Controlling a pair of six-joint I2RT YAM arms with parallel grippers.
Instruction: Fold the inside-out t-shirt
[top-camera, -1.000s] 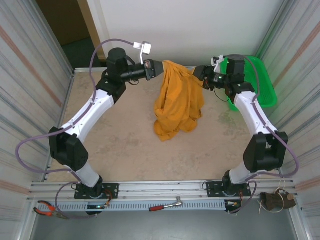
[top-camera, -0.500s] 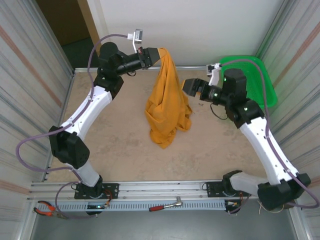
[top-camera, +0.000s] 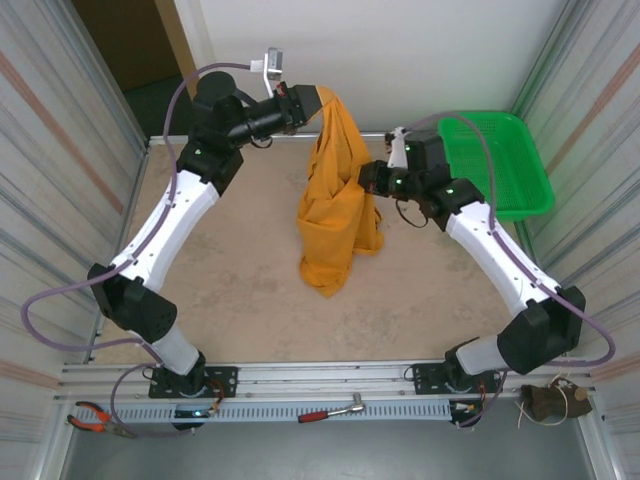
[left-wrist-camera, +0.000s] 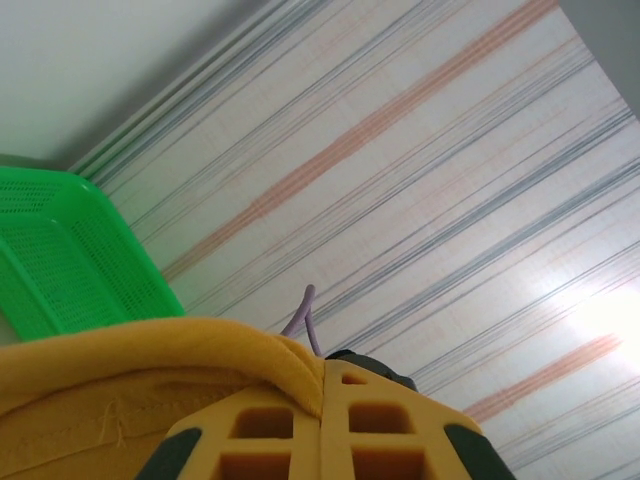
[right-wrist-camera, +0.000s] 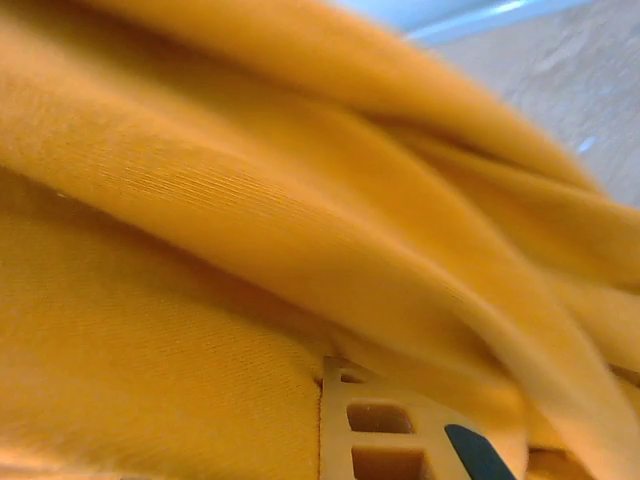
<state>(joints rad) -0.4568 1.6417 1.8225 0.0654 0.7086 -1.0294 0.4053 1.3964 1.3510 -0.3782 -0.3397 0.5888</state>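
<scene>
No legible text, label, brand, number or sign anywhere, orange-yellow t-shirt (top-camera: 335, 215) plain across its visible folds, green basket (top-camera: 510, 170) unmarked, striped walls (top-camera: 60, 150) without lettering

The t-shirt (top-camera: 335, 215) is showing plain orange-yellow. Right of it, the basket (top-camera: 510, 165) is glowing perforated green, and the table (top-camera: 240, 260) beneath the t-shirt is looking speckled beige.

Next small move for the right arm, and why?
Probably draw the right claw sideways, away from the left claw, to spread the t-shirt. Both claws are shut on it; it hangs bunched from the left claw, lower end crumpled on the table.
</scene>
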